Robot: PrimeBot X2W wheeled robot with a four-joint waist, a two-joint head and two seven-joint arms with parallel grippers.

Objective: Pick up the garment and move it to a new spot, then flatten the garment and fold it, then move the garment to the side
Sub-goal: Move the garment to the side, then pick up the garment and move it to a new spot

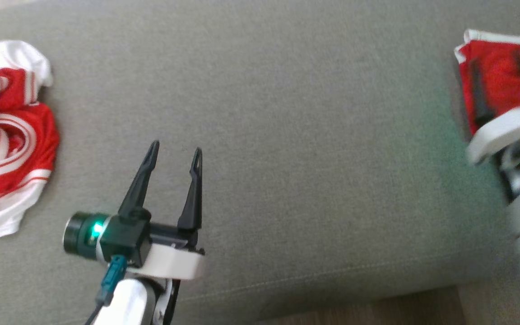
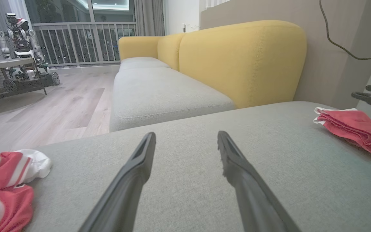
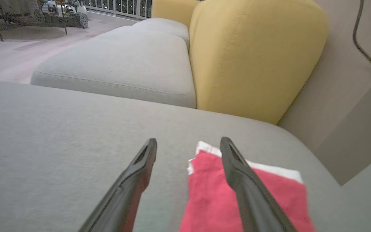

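Note:
A folded red garment with white trim lies at the far right of the grey sofa cushion. My right gripper moves high above it, blurred, its jaws apart. In the right wrist view the right gripper is open, its right finger over the folded garment and nothing between the fingers. My left gripper stands open and empty over bare cushion at the lower left. The left wrist view shows the left gripper open, with the folded garment far to its right.
A crumpled red and white garment lies at the cushion's left edge, also in the left wrist view. A yellow backrest rises beyond the cushion. Wood floor borders the near edge. Another robot stands across the room.

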